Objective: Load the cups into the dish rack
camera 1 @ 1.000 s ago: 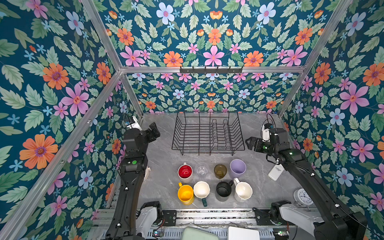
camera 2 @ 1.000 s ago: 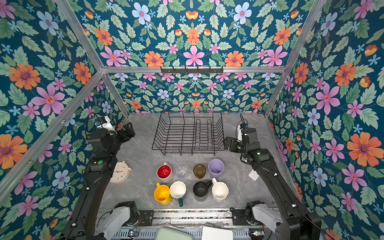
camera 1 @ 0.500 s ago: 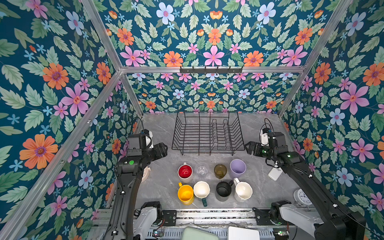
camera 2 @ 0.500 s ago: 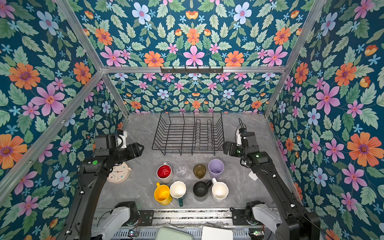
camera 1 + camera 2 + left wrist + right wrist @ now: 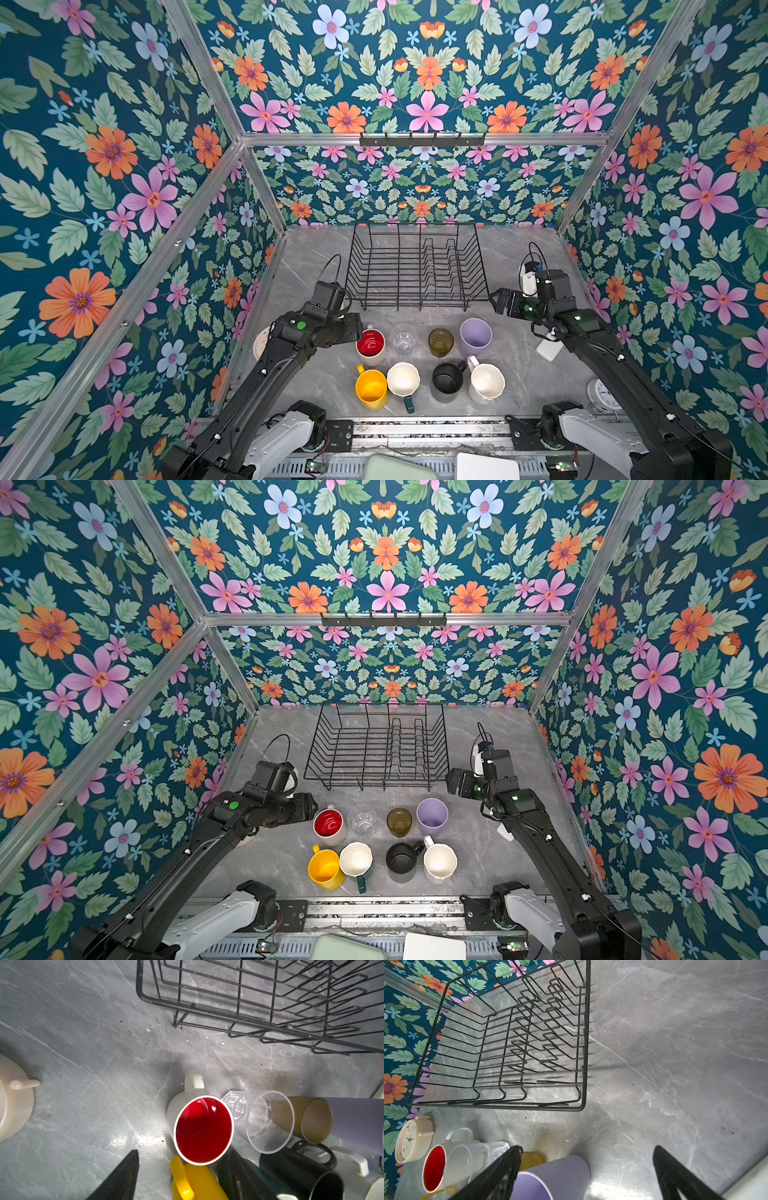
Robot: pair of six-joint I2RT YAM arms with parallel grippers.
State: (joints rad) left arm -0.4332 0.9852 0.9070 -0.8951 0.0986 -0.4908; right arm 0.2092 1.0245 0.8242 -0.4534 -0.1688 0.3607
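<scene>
The black wire dish rack stands empty at the back of the table. In front of it, two rows of upright cups: red-inside white mug, clear glass, amber glass, lilac tumbler; nearer, yellow mug, dark-green mug, black mug, white mug. My left gripper is open at the left side of the red-inside mug, gripping nothing. My right gripper hangs wide open above the lilac tumbler, by the rack's right front corner.
A cream alarm clock lies by the left wall, partly hidden under my left arm. A second white clock and a small white object sit on the right. A black hook rail hangs on the back wall.
My left arm swung down and to the right, from beside the rack's left side to the red-inside mug, its jaws narrowing. My right gripper edged slightly forward, still wide open.
</scene>
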